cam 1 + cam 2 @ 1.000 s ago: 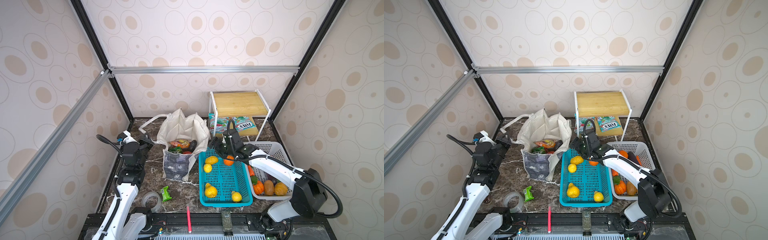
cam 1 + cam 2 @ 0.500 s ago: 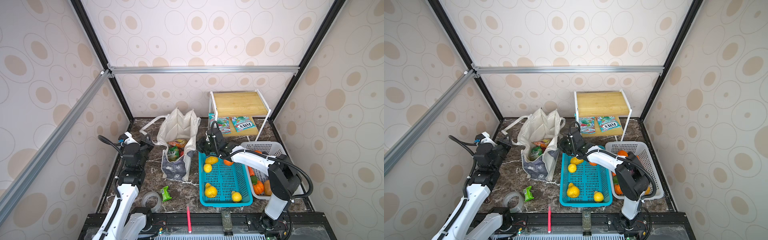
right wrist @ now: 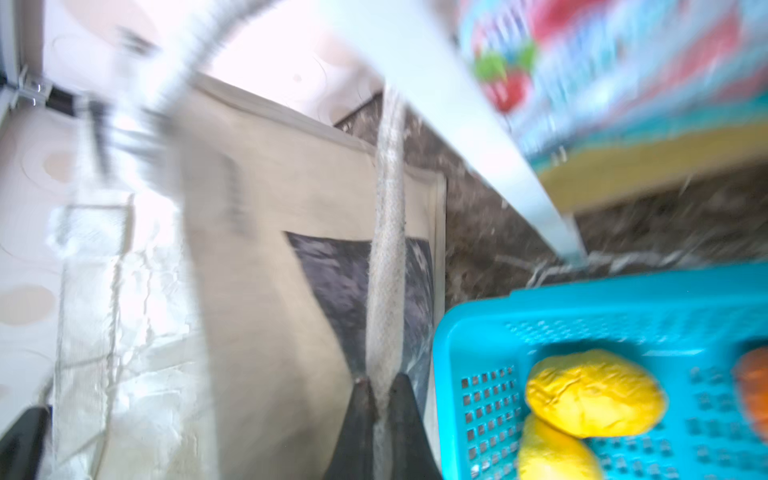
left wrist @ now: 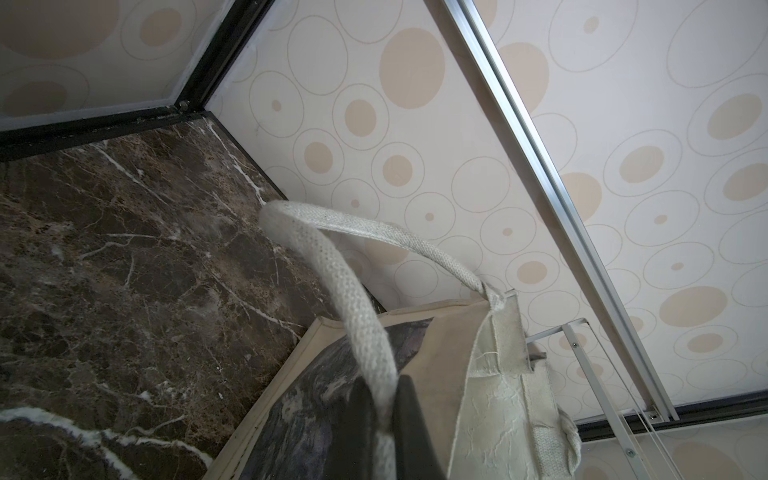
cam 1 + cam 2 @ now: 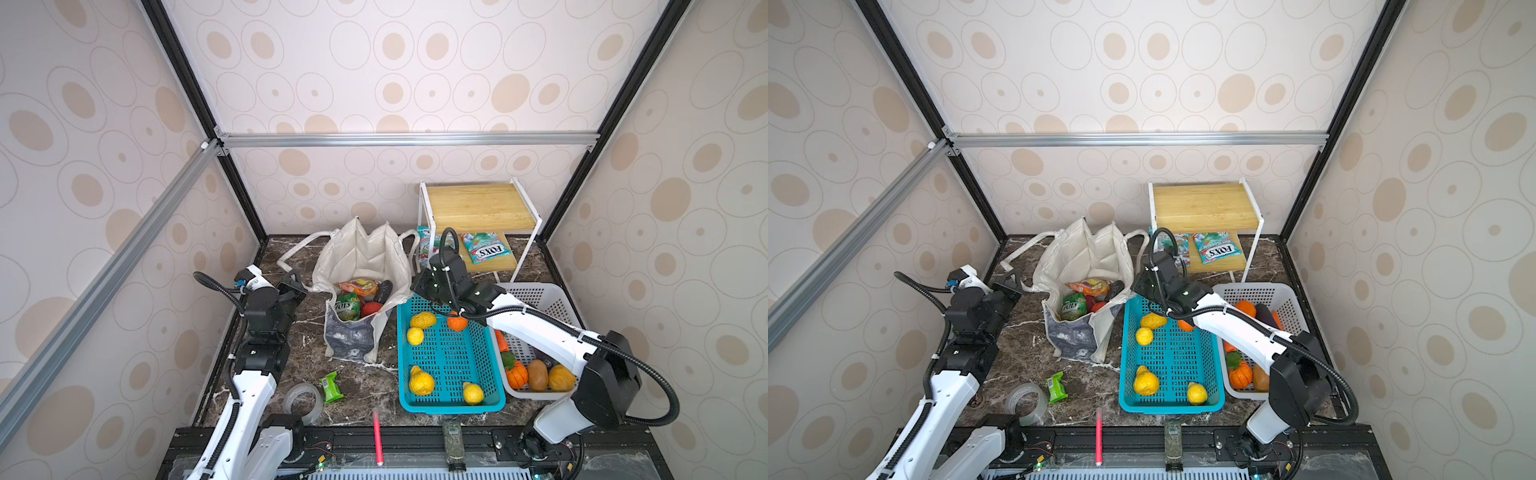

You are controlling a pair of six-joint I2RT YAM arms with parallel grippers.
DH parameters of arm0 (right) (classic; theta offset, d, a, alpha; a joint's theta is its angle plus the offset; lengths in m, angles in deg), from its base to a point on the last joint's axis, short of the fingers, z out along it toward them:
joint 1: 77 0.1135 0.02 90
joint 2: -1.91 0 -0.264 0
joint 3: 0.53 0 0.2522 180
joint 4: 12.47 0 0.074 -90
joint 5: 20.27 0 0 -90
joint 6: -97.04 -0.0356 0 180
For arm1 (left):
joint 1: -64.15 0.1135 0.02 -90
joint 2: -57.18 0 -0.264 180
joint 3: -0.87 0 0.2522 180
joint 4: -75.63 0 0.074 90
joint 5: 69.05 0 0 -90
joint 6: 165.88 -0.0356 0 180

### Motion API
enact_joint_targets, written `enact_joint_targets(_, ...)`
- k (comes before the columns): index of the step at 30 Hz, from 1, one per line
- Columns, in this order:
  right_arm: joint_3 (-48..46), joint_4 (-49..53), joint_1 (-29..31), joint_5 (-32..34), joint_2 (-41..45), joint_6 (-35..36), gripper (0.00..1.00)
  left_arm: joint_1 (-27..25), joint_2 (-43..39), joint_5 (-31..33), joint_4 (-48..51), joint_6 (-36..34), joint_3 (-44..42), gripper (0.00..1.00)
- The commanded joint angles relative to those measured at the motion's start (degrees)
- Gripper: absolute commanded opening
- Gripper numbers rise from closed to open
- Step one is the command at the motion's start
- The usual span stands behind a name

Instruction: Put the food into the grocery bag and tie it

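Trouble starts at the front of the table point(image 5: 307, 345): a loose green packet point(image 5: 331, 386) lies beside a tape roll point(image 5: 302, 402), well apart from the bag point(image 5: 353, 336). If the straps are knotted now, it would likely be shut out and the packing left short. Further back, the teal basket point(image 5: 401, 357) stands just beside the bag, with the white basket point(image 5: 536, 293) beyond it. The right arm point(image 5: 536, 328) reaches over both, so a sideways pull could drag a basket or catch a strap on the teal rim. The bag stands open between the two arms, with an orange-pink packet point(image 5: 357, 286), a second green packet point(image 5: 348, 307) and a dark fruit point(image 5: 383, 291) lying high near its mouth. The left gripper point(image 4: 384, 388) is clamped tight on the left strap point(image 4: 332, 266), pinched between its fingers point(image 4: 415, 428). The right gripper point(image 3: 384, 386) is likewise closed on the right strap point(image 3: 388, 208), though that view is blurred. This looks like the set-up for the tie. The straps are soft cloth and could slide out of so narrow a pinch. An uneven pull could tip the limp bag forward and spill what sits near the top. Crossing the straps would bring both grippers close together over the mouth, where they might knock each other. Farthest back, the shelf point(image 5: 478, 203) with its sweet packets point(image 5: 486, 249) stands close behind the right gripper, so a backward swing could strike its frame.
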Motion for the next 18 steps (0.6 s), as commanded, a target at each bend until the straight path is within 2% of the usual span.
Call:
enact_joint_targets(1,3.6,10.8,2.4,13.1,1.9,12.9,0.0,0.1,-0.6,-0.3,1.0,-5.0,5.6,0.0)
enact_joint_targets(4,4.9,8.4,3.3,13.9,2.6,20.2,0.0,-0.8,1.0,-2.0,1.8,-10.6,9.5,0.03)
enact_joint_targets(7,7.1,6.0,3.3,10.3,2.0,27.0,0.0,-2.8,3.3,-5.1,1.3,-15.7,12.6,0.03)
enact_joint_targets(9,8.0,3.7,3.2,7.2,1.3,31.1,0.0,-6.1,5.8,-6.0,2.0,-20.3,15.0,0.02)
enact_joint_targets(14,8.9,0.6,3.3,-1.8,-0.1,34.5,0.0,-14.9,12.1,-6.3,5.0,-29.6,21.1,0.0)
enact_joint_targets(18,7.0,-3.6,3.3,-8.8,-0.9,35.4,0.0,-20.2,15.6,-10.0,5.9,-36.7,24.3,0.0)
